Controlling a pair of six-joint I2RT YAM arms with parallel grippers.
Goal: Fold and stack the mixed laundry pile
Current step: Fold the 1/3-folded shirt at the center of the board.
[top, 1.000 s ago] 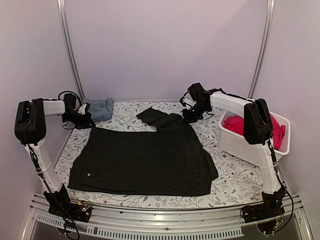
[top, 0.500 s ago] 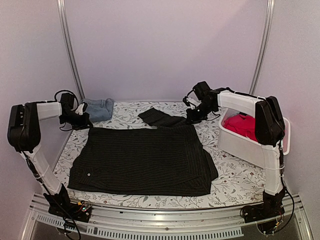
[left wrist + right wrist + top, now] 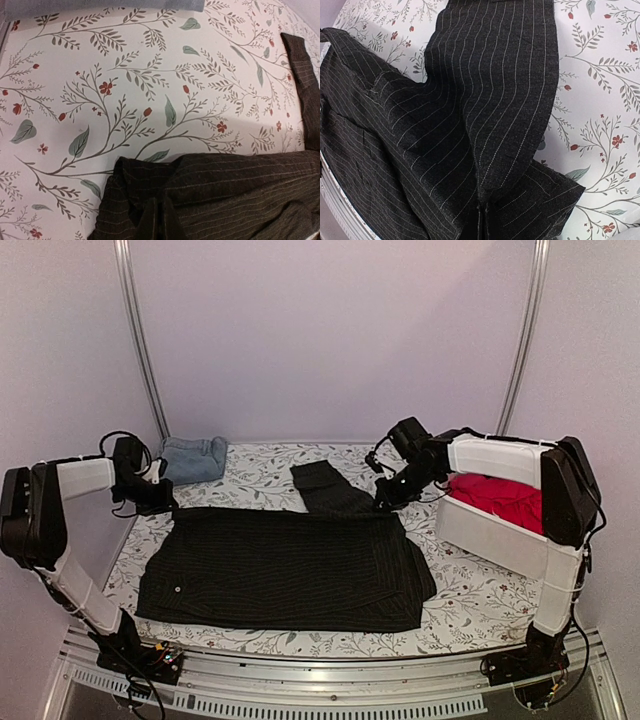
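Pinstriped shirt (image 3: 290, 565) lies spread mid-table, unfolded, with left gripper (image 3: 160, 502) and right gripper (image 3: 385, 502) each clamped on a far corner. Denim piece (image 3: 195, 458) sits folded far left (apparently done); red cloth (image 3: 505, 498) waits in the bin (image 3: 490, 535).

1 shirt (image 3: 285, 565) on table cover (image 3: 470, 595), denim piece (image 3: 195, 457) behind at left, cloth (image 3: 500, 495) in bin (image 3: 490, 535) at right

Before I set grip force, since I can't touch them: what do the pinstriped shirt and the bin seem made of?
Pinstriped shirt: dark woven cloth, matte, judging by its thin pale stripes and soft folds. Bin: probably white plastic, smooth, judging by its rigid straight walls.
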